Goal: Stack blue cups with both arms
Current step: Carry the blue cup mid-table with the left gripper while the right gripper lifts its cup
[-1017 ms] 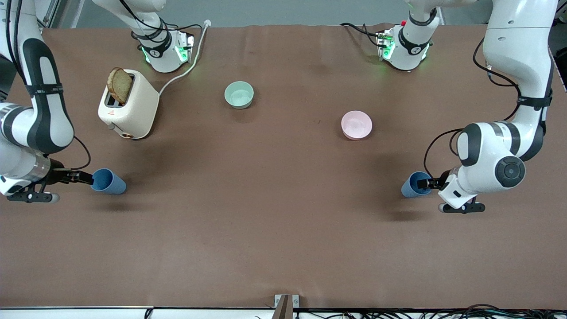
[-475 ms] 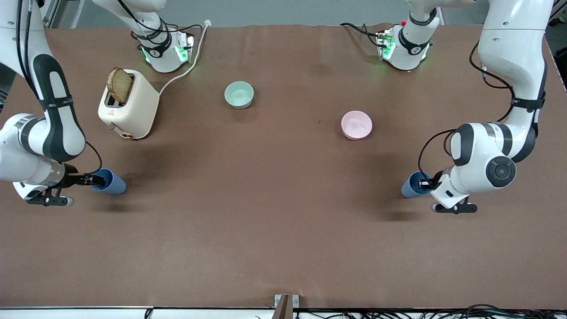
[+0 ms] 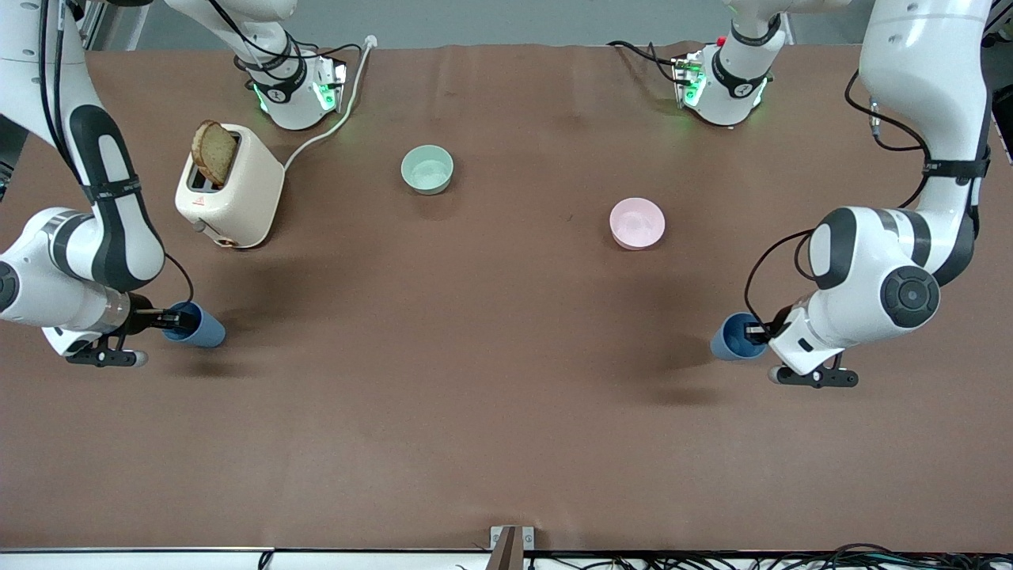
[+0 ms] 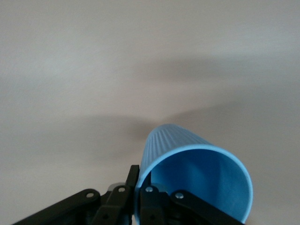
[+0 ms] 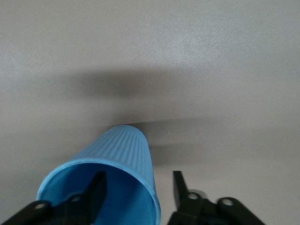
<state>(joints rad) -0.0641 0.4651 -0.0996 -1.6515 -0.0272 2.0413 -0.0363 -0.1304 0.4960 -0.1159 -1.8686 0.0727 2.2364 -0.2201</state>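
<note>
One blue cup (image 3: 202,328) stands upright near the right arm's end of the table, mouth toward my right gripper (image 3: 179,321). In the right wrist view this cup (image 5: 123,149) has its rim between the open fingers, one finger (image 5: 97,186) inside the mouth and one outside. The second blue cup (image 3: 726,339) is at the left arm's end, tilted. My left gripper (image 3: 757,331) is shut on its rim. The left wrist view shows this cup (image 4: 187,152) pinched at my left gripper (image 4: 139,174), one finger (image 4: 132,174) outside the wall and one inside.
A pink bowl (image 3: 637,222) and a pale green bowl (image 3: 427,169) stand mid-table, farther from the camera than the cups. A cream toaster (image 3: 229,186) with a bread slice stands near the right arm's base, its cord running to the table's edge.
My right gripper came down so one finger entered its cup's mouth. My left gripper and its cup shifted slightly toward the table's middle and nearer the camera; the shadow beneath moved too.
</note>
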